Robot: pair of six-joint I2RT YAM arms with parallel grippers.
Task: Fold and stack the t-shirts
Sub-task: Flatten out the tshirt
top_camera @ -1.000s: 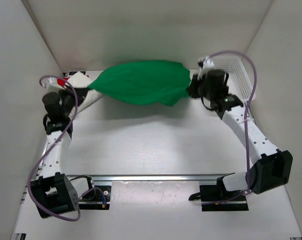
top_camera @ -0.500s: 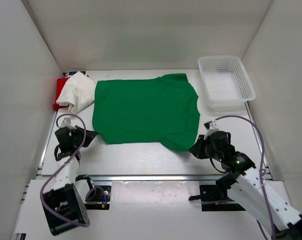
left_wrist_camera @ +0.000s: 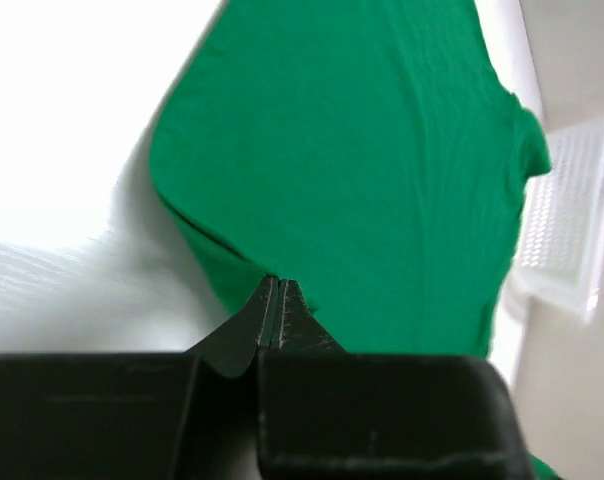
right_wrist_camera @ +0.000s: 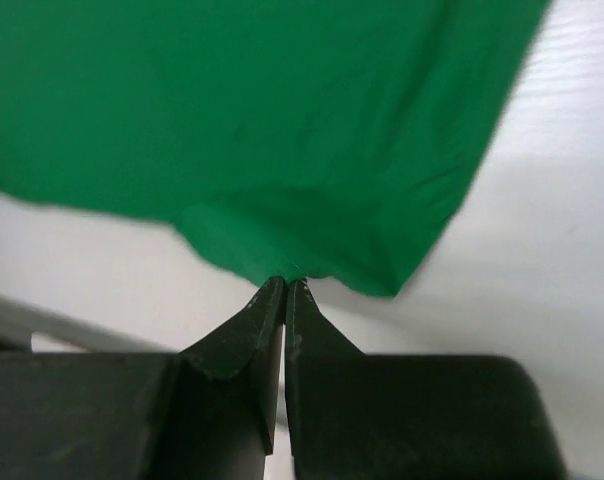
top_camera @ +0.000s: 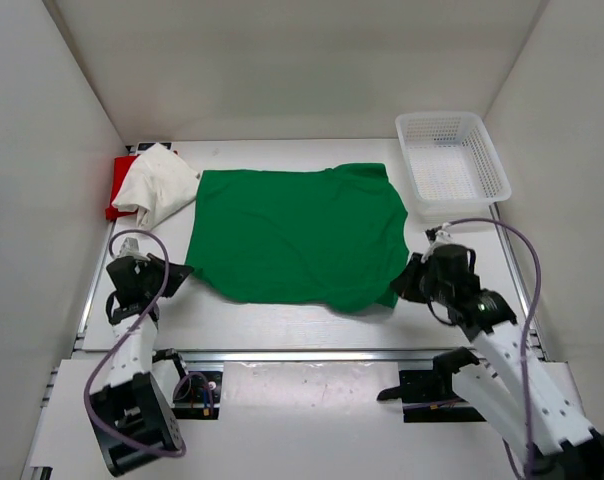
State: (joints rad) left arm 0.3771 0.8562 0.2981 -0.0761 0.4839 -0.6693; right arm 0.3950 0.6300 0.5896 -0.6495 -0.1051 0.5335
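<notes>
The green t-shirt (top_camera: 297,235) lies spread flat across the middle of the table. My left gripper (top_camera: 182,272) is shut on its near left corner, which also shows in the left wrist view (left_wrist_camera: 362,170). My right gripper (top_camera: 402,283) is shut on its near right corner, with the cloth (right_wrist_camera: 282,120) pinched at the fingertips. The white t-shirt (top_camera: 154,186) lies bunched at the far left on top of the red t-shirt (top_camera: 117,185), of which only an edge shows.
A white plastic mesh basket (top_camera: 452,162) stands at the far right corner and also shows in the left wrist view (left_wrist_camera: 567,240). White walls close in the table on three sides. A metal rail (top_camera: 302,352) runs along the near edge.
Both grippers brought the green t-shirt from hanging at the back down toward the near edge. It now lies flat, and in the last half second it shifted slightly right.
</notes>
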